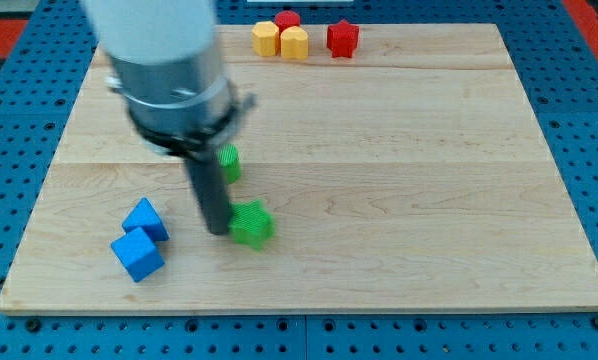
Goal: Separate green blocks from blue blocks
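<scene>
My tip (217,231) rests on the board just left of a green star-shaped block (251,224), touching or nearly touching it. A second green block (229,162) sits a little above, partly hidden behind the rod. Two blue blocks lie at the lower left: a blue cube (137,254) and another blue block (145,218) touching it just above. The blue pair is about 70 pixels left of my tip.
Two yellow blocks (267,38) (294,43) and two red blocks (287,19) (343,39) sit at the top edge of the wooden board (429,180). The arm's grey body (164,70) covers the upper left.
</scene>
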You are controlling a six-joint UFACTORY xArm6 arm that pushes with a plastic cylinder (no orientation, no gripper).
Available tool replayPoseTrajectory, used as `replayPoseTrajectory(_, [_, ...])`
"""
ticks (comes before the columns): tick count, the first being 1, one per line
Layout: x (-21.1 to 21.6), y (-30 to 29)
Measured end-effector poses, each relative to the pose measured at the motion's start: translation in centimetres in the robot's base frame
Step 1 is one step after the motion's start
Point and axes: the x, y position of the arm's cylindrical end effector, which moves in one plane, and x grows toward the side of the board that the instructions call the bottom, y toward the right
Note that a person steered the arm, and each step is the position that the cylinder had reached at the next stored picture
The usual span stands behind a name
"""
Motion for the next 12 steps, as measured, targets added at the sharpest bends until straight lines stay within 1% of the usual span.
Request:
replayPoseTrajectory(1, [2.3, 7.7])
replayPoseTrajectory(2, [3.0, 14.0])
replayPoseTrajectory(3, [1.9, 14.9])
replayPoseTrajectory(4, [-0.7, 14.5])
replayPoseTrajectory(5, [-0.2, 18.6])
replayPoseTrajectory(6, [-2.2, 15.7])
replayPoseTrajectory(7, [-6.9, 6.0])
replayPoseTrajectory(8, [-10.5, -1.7])
replayPoseTrajectory(9, [-15.8, -2.4])
replayPoseTrajectory(10, [-16.9, -11.3])
replayPoseTrajectory(11, [-14.0, -17.6])
replayPoseTrajectory(12, [-9.2, -14.5])
